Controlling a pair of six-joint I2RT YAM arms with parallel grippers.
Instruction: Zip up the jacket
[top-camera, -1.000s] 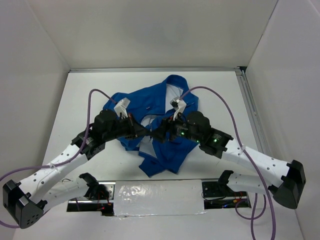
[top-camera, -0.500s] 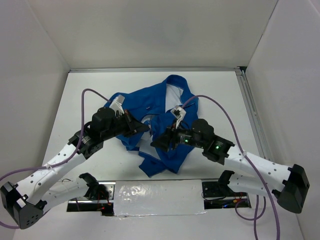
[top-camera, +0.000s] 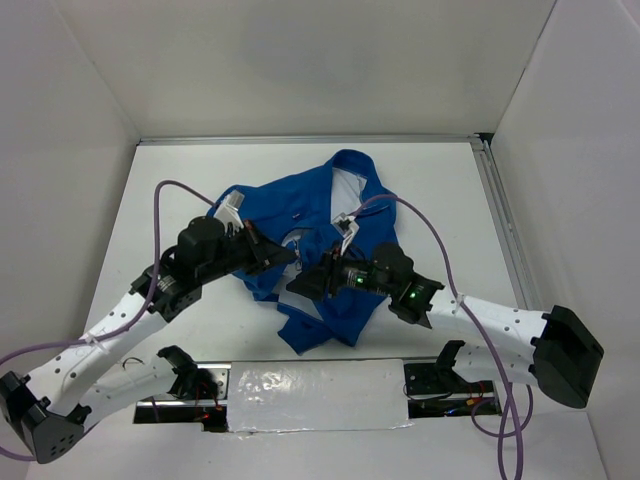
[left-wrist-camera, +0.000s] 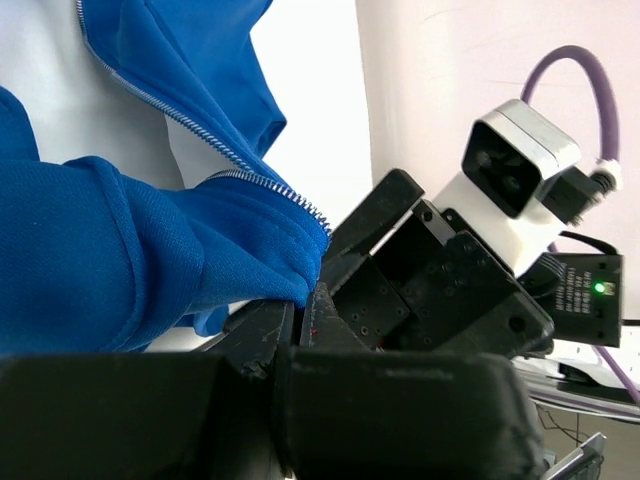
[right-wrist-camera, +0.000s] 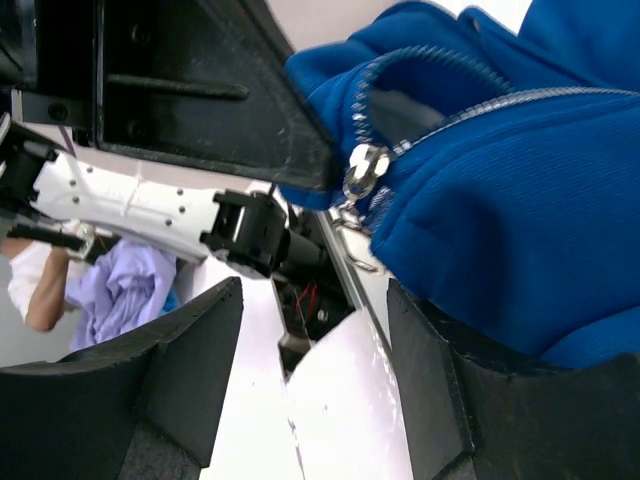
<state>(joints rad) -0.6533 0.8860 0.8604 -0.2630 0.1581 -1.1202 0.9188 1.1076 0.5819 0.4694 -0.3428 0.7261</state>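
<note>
The white table (top-camera: 150, 200) carries the jacket (top-camera: 300, 195), a royal-blue garment lying crumpled near the middle, with its collar toward the far edge, its front open on the white lining and its hem toward the arms' bases. The 2 arms reach in from the near edge and meet over the jacket's lower front, the left arm (top-camera: 120, 315) from the left and the right arm (top-camera: 490, 320) from the right. The left end effector (top-camera: 288, 258) is closed, pinching a fold of blue fabric at the bottom corner of 1 front edge; its wrist view shows the cloth bunched above the fingers (left-wrist-camera: 260, 335). The right end effector (top-camera: 298, 285) sits just beside it, jaws apart and gripping nothing, with blue fabric close behind 1 of its fingers (right-wrist-camera: 440, 390). The pale zipper (left-wrist-camera: 265, 183) runs along the held edge. Its small metal slider (right-wrist-camera: 360, 170) hangs at the end of the teeth, above the gap between the right fingers
</note>
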